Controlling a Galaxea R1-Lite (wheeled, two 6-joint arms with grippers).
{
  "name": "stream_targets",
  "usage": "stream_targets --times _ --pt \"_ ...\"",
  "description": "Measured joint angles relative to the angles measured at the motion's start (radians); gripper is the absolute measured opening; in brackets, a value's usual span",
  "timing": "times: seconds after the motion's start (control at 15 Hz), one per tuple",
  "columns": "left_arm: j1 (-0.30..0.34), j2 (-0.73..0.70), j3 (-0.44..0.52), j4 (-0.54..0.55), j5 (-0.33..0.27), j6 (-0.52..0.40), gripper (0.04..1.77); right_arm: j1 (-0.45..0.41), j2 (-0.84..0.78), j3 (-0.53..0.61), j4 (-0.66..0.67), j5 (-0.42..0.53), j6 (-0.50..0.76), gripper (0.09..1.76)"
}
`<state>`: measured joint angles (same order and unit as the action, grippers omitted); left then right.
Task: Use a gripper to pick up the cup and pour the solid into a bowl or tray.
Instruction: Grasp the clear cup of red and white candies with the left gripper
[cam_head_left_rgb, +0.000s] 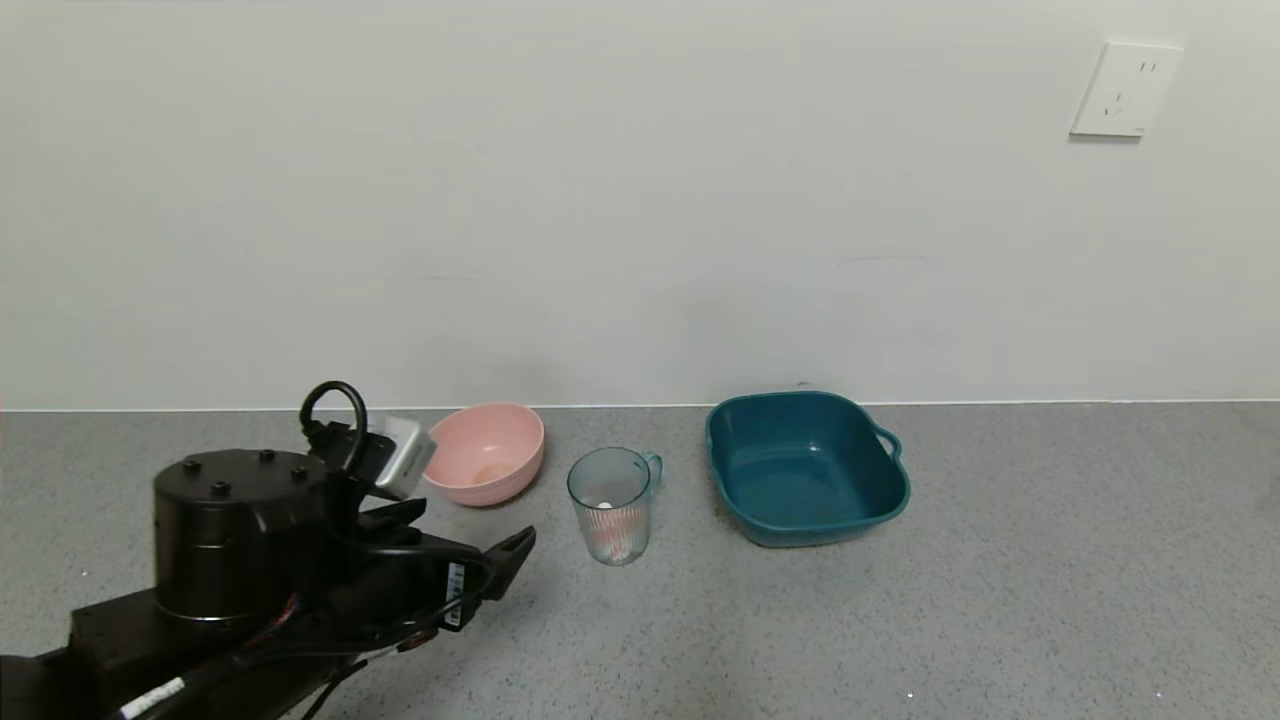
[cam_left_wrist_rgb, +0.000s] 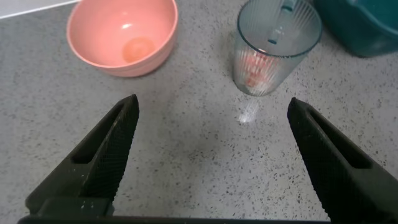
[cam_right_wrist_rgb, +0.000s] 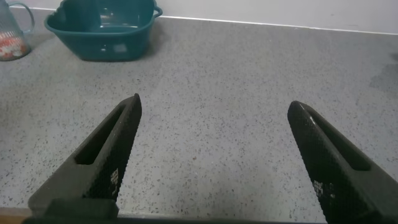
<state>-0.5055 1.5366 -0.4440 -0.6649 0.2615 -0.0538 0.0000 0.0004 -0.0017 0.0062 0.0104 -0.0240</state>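
Three vessels stand in a row near the wall on the grey speckled counter (cam_head_left_rgb: 1050, 560): a round pink bowl (cam_head_left_rgb: 487, 452), the ribbed translucent cup (cam_head_left_rgb: 611, 503) and the dark teal tray (cam_head_left_rgb: 805, 467). We see the cup upright between the other two, apart from both, with its handle turned toward the tray. Small orange-pink and white pieces of the solid (cam_head_left_rgb: 612, 541) lie heaped in the bottom of the cup, and one pale piece shows higher up inside it. The tray sits to the cup's right, its loop handle on the far right side. The pink bowl leans slightly, with a faint orange patch in its bottom.

Our left gripper (cam_head_left_rgb: 505, 560) hangs well above the counter, in front of the pink bowl and to the left of the cup, not touching either. From the left wrist view its two black fingers (cam_left_wrist_rgb: 106, 155) stand spread wide with nothing between them, and the cup lies just ahead, nearer the right-hand finger.

Our right gripper (cam_right_wrist_rgb: 214, 162) hovers over bare counter well to the right of the tray, jaws likewise wide apart and holding nothing. A white wall socket (cam_head_left_rgb: 1125, 88) sits high on the wall.
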Motion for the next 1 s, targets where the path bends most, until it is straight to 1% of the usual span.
stream_targets --times 0.13,0.33,0.53,0.67,0.8,1.0 --pt "-0.053 0.063 0.007 -0.039 0.031 -0.034 1.72 0.000 0.000 0.000 0.000 0.000 0.000 1.71" --pt "-0.110 0.133 0.008 -0.045 0.043 -0.066 1.72 0.000 0.000 0.000 0.000 0.000 0.000 1.71" --pt "-0.142 0.188 -0.002 -0.047 0.042 -0.078 1.72 0.000 0.000 0.000 0.000 0.000 0.000 1.71" --pt "-0.147 0.223 -0.010 -0.071 0.041 -0.079 1.72 0.000 0.000 0.000 0.000 0.000 0.000 1.71" --pt "-0.148 0.269 -0.015 -0.137 0.041 -0.078 1.72 0.000 0.000 0.000 0.000 0.000 0.000 1.71" --pt "-0.148 0.373 -0.023 -0.287 0.041 -0.069 1.72 0.000 0.000 0.000 0.000 0.000 0.000 1.71"
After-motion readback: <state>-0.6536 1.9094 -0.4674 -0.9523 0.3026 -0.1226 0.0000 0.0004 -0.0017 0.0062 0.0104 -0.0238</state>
